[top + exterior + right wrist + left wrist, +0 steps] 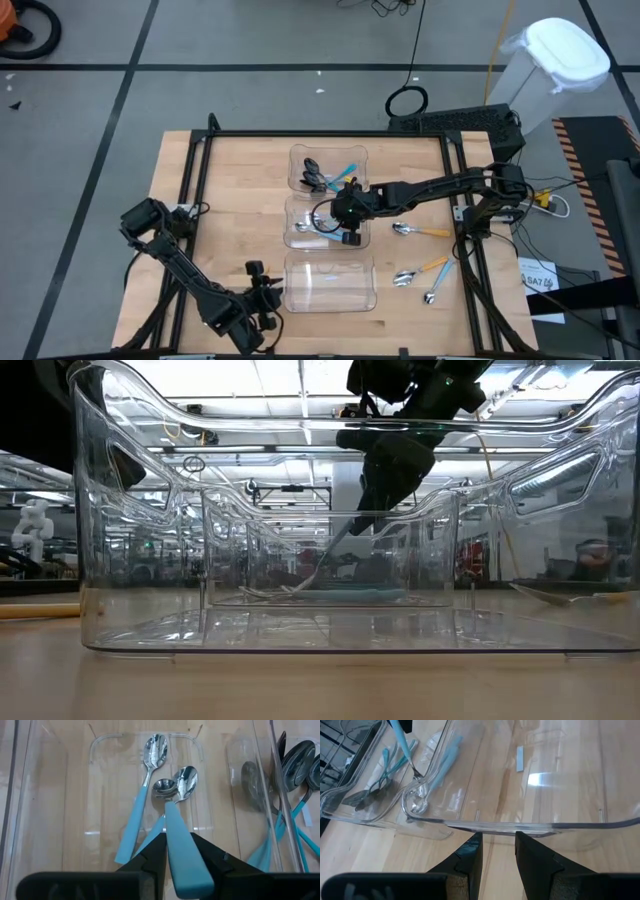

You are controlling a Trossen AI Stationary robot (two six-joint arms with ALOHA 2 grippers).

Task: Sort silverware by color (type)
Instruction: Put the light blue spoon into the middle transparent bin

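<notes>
Landmark: middle clear bin (296,212), second of three in the row.
Right gripper (178,851): over this bin, fingers pinching the handle of a blue-handled silver spoon (182,810).
Spoon axis: handle runs back between the fingers, bowl pointing away and down into the bin, apparently just above the two like spoons (145,780) lying there.
Nearer arm: right.
Left gripper (498,851): outside the nearest bin's wall, fingers slightly parted, empty.
Unsorted: orange-handled spoons (420,270) on the table right of the bins.

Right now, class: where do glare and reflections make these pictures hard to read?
Low view: ceiling lights mirror across the near bin, so the spoons behind are smeared. Left wrist view: a bright patch of glare sits on the bin floor. Right wrist view: spoon bowls shine but stay readable. High view: little glare.
</notes>
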